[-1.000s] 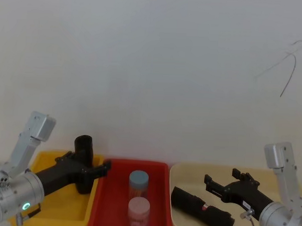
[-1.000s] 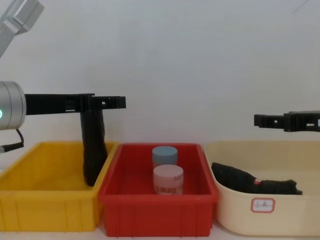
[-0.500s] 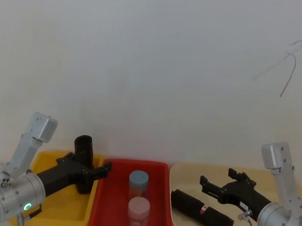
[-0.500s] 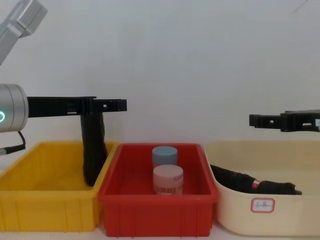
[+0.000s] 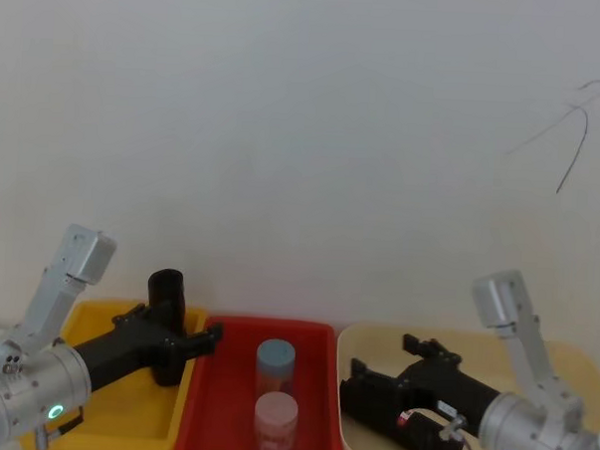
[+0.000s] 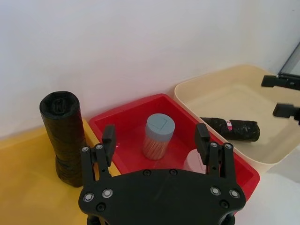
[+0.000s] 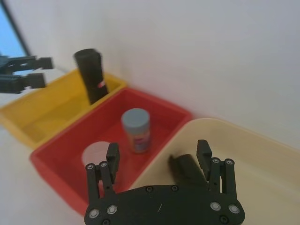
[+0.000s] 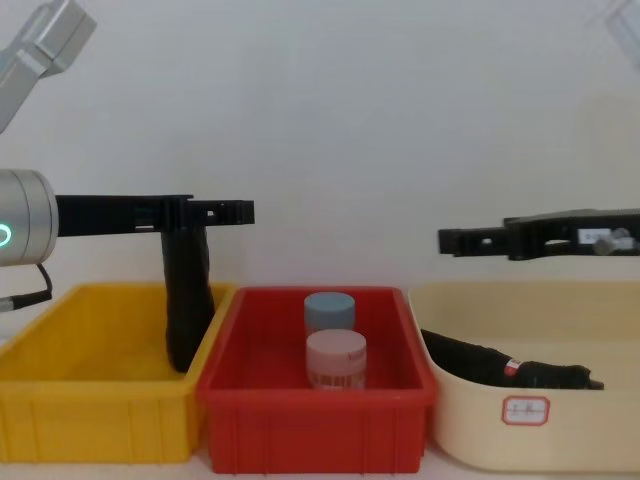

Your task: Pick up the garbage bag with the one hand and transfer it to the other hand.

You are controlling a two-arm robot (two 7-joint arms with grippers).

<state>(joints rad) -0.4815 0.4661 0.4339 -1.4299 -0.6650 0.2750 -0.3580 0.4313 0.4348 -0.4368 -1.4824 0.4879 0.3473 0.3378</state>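
The garbage bag [image 5: 165, 297], a thick crinkly black roll, stands upright at the right end of the yellow bin [image 5: 112, 421]; it is also in the chest view [image 8: 188, 300] and both wrist views [image 6: 63, 131] [image 7: 91, 75]. My left gripper [image 5: 203, 338], green ring on its wrist, is open and level with the roll's top [image 8: 245, 211], its tips past the roll over the yellow-red bin border. The roll sits beside it, not between its fingers [image 6: 155, 133]. My right gripper [image 5: 382, 355], blue ring, hovers open above the beige bin [image 8: 445, 240] [image 7: 158, 147].
A slimmer black roll [image 8: 500, 365] lies in the beige bin [image 8: 560, 430] under the right gripper. The red bin [image 8: 320, 420] in the middle holds a blue-lidded jar [image 8: 329, 310] and a pink-lidded jar [image 8: 335, 358]. A white wall stands close behind the bins.
My right gripper has swung left over the beige bin toward the red bin. The left gripper and the upright roll have stayed put.
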